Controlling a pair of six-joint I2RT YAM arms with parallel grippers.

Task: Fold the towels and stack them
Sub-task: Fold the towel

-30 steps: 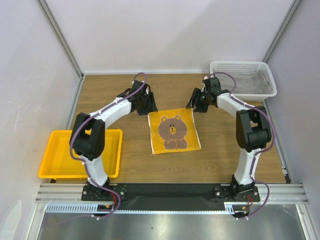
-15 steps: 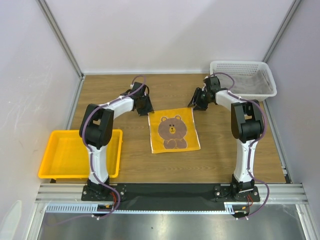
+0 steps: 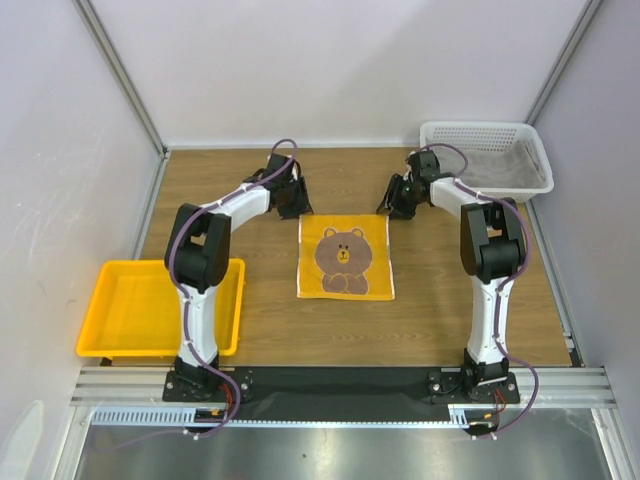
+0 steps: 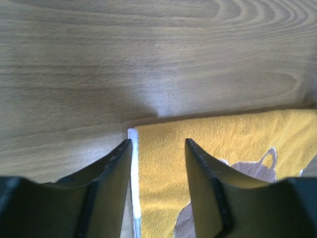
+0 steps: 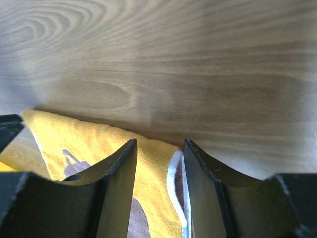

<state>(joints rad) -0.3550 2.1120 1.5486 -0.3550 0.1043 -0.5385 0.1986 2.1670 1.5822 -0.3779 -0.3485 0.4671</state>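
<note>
Stretching across the whole work area was a wood-grain table (image 3: 450, 300), closed in by plain pale walls (image 3: 350, 70) on three sides, with a metal rail (image 3: 340, 385) along the near edge where both arms were bolted. A yellow tray (image 3: 100, 340) sat at the near left and a white mesh basket (image 3: 485, 128) stood in the far right corner.

The bear towel (image 3: 345, 256) lay flat and face up near the middle of the table, well apart from tray and basket. The left gripper (image 4: 158, 144) was down at the towel's far left corner, its jaws part-way apart and astride the white hem. The right gripper (image 5: 159, 144) stood the same way over the far right corner – a middling gap with yellow cloth showing between the fingers. From these angles I could not tell whether the pads pressed the cloth.

A second before, the towel had lain askew, its near edge swung toward the right arm. Now it sat square to the table edge and a little nearer the far wall, and both arms reached out straighter than they had.
</note>
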